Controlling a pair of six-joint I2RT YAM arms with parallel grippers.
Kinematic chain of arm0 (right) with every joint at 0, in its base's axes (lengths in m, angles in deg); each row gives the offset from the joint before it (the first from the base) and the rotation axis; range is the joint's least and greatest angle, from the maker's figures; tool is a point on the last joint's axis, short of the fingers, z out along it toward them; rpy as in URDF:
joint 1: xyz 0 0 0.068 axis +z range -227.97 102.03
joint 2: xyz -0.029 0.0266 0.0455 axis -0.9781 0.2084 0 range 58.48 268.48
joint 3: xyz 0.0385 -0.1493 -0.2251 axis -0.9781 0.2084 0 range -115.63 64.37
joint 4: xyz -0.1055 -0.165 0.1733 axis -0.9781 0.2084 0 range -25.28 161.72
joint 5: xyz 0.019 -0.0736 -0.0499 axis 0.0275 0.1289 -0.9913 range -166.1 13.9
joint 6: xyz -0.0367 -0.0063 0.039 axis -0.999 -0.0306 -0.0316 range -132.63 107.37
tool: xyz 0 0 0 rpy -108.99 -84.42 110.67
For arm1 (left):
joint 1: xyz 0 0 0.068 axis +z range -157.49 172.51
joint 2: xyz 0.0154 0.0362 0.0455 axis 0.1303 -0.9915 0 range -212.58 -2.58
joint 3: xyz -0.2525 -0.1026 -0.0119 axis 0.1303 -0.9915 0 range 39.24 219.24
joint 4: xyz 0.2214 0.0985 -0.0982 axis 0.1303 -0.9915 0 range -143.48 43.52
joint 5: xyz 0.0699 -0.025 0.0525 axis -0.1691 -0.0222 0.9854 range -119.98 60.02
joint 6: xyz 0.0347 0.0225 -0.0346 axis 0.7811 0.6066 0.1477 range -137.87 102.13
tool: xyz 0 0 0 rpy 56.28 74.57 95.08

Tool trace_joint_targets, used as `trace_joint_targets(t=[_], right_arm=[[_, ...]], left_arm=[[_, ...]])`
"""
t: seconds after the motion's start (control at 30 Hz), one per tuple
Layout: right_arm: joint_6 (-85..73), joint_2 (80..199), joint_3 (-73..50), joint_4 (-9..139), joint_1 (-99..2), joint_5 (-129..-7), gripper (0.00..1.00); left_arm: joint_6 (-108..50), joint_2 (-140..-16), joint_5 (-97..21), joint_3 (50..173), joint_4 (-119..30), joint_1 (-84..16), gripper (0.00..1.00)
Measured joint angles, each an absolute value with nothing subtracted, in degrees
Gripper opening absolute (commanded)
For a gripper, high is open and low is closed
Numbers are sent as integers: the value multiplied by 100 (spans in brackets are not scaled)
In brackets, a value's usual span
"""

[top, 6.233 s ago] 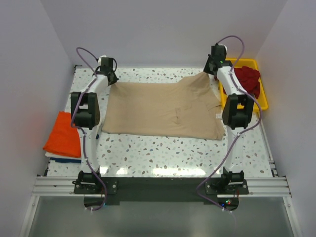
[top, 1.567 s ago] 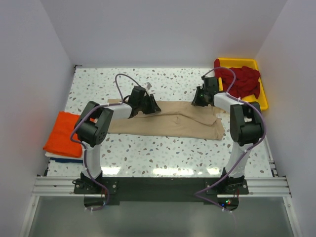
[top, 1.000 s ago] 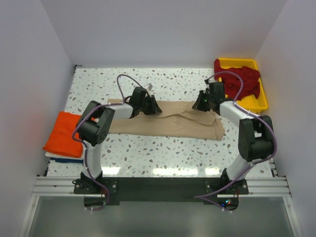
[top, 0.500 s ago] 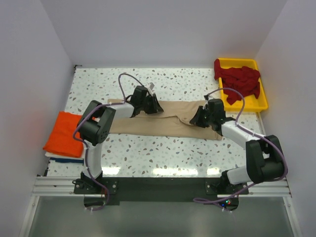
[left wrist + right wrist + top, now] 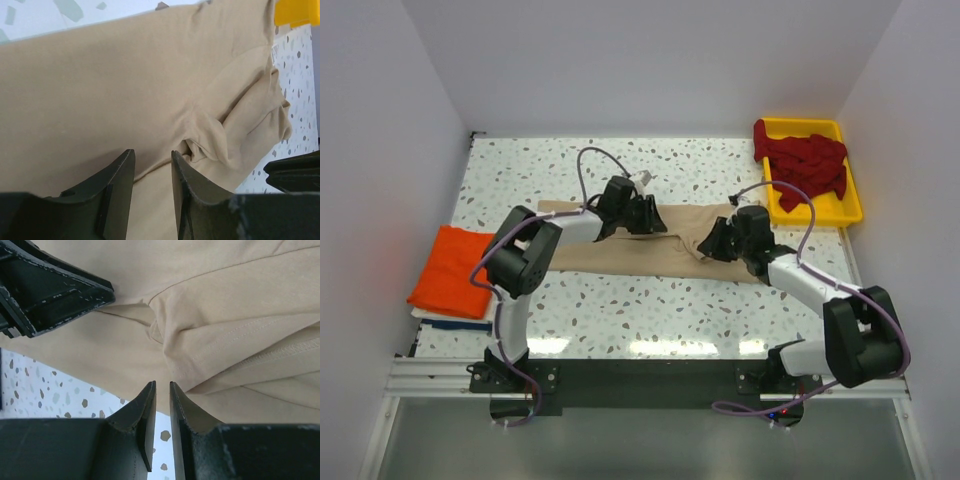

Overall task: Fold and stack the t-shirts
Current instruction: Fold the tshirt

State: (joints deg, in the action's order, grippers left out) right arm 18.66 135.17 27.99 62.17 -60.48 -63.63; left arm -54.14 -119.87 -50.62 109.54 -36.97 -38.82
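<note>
your left claw [image 5: 655, 220] is low over the beige t-shirt [image 5: 610, 252], near its middle. in the left wrist view the two fingers [image 5: 117, 187] stand a little apart, with a narrow gap. through the gap you see only beige cloth lying below, and i see no fold pinched between them. i cannot tell if the tips touch the cloth.

your right claw [image 5: 708, 247] is low over the right part of the same shirt, beside a bunched fold. in the right wrist view its fingers [image 5: 142, 430] leave only a thin slit. in this slit the speckled table [image 5: 620, 310] shows, and nothing is gripped there. the two claws are near each other but do not touch.

the beige t-shirt lies on the table as a long narrow strip from left to right, wrinkled at its right end. the orange t-shirt [image 5: 448, 268] lies folded at the left edge of the table, well apart from the beige one. the dark red t-shirts [image 5: 808, 160] lie in a heap in the yellow tray [image 5: 848, 212] at the far right corner, and a part of the heap hangs over its left rim.
</note>
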Motion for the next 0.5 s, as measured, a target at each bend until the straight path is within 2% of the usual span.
trace_joint_targets(t=[0.1,0.13,0.23,0.37,0.5], right_arm=[[1816,13502,2760,6339,-5997,-6457,22],[1794,13475,2712,6475,-5991,-6560,29],[1715,13257,2504,7015,-5978,-7100,38],[1654,13029,1844,7786,-6218,-7790,39],[1619,13152,1265,8186,-6874,-8037,38]], left_arm=[[-5355,-11985,-5058,10954,-3714,-4039,44],[-5329,-11985,-5055,10954,-3718,-4079,45],[-5216,-11963,-4986,10954,-3788,-4282,47],[-5097,-11900,-4854,10954,-3869,-4612,48],[-4953,-11828,-4596,11029,-4048,-4955,50]])
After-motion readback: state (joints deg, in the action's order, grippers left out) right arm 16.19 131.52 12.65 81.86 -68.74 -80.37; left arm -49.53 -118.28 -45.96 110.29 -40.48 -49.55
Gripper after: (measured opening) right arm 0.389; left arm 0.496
